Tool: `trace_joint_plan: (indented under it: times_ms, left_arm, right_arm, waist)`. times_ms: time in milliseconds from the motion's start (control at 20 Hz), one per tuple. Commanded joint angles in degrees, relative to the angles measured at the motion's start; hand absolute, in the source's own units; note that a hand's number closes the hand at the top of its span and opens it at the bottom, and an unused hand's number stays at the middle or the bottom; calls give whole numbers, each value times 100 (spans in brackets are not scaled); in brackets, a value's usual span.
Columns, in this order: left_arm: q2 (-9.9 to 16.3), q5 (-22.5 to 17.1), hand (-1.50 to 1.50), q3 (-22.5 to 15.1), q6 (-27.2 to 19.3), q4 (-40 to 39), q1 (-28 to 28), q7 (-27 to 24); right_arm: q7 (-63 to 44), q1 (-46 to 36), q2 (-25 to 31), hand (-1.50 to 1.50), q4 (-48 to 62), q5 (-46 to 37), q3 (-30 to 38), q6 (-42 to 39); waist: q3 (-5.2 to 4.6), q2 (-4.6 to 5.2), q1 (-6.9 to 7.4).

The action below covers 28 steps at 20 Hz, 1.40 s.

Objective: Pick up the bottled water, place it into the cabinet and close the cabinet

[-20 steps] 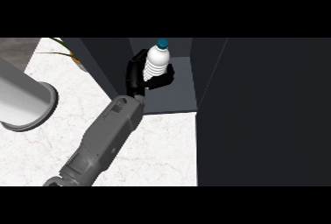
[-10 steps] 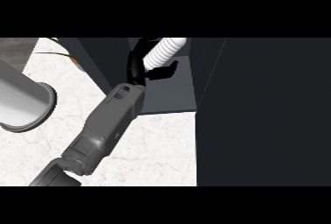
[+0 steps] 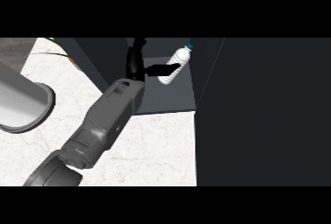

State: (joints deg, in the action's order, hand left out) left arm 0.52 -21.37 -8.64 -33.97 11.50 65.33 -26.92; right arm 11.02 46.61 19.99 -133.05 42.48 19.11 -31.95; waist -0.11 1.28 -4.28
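Note:
The bottled water (image 3: pixel 173 73), white with a blue cap, leans to the right inside the open dark cabinet (image 3: pixel 165 98), above its grey shelf floor. My left hand (image 3: pixel 134 64) is just left of the bottle at the cabinet's mouth. Its fingers point straight up and away from the bottle, and only the outstretched thumb (image 3: pixel 159 69) reaches across the bottle's middle. The hand is open. Its grey forearm (image 3: pixel 103 124) comes in from the lower left. My right hand does not show.
The cabinet's dark door (image 3: pixel 265 113) stands open and fills the right side of the view. A large light grey cylinder with a flared rim (image 3: pixel 26 109) lies on the white marble counter (image 3: pixel 155 148) at the left. A thin plant stem (image 3: pixel 51 53) shows at the back left.
The hand carried the bottle deeper into the cabinet, then uncurled its fingers from it. The bottle now sits to the hand's right, tilted, with only the thumb across it.

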Motion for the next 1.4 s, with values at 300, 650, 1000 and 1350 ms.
trace_joint_plan:
  times_ms: [300, 650, 1000, 1350]
  left_arm:
    - [-49, -204, -150, 335, 583, 187, 54, -1100]
    - [-51, -672, -150, -21, 705, 665, -73, -944]
    - [-52, -1303, -150, -919, 500, 1742, -910, -908]
    - [-52, -1577, -150, -1801, 373, 3346, -2145, -760]
  right_arm:
    - [-185, 40, -134, -150, -692, -53, -71, 176]
    - [-572, -124, 249, -150, -807, 627, 384, 513]
    - [-754, -335, -123, -150, -922, -141, -152, 761]
    - [-722, 88, -277, -150, -1092, -7, 120, 598]
  waist:
    - [-3, 0, -11]
    - [0, -89, 93]
    - [3, -137, 227]
    - [3, -175, 354]
